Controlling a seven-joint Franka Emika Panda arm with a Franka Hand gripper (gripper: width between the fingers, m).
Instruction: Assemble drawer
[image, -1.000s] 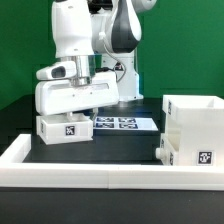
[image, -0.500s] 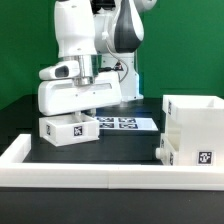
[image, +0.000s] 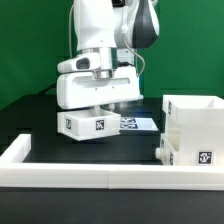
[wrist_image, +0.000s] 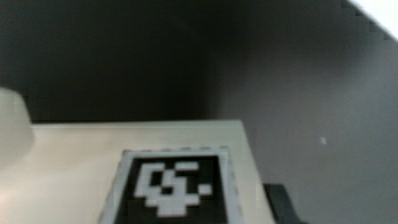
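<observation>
We see the arm (image: 100, 30) bent down over the middle of the dark counter (image: 100, 148), its jaws grasping a small tray box (image: 88, 124) that sits right under the white hand. The fingertips themselves are hidden by the box's rim. The box shows a black-and-white tag (image: 98, 125) on its near face, and we cannot tell whether its underside is clear of the counter. Just behind it, toward the far side and the exterior view's right, lies the marker board (image: 138, 124). The tall casing (image: 195, 115) stands well apart at the exterior view's right, with a tag on its lower part. A long low border wall (image: 90, 168) runs along the near edge. In the wrist view we look closely at the held box's white wall (wrist_image: 107, 150) and its blurred tag (wrist_image: 173, 185).
</observation>
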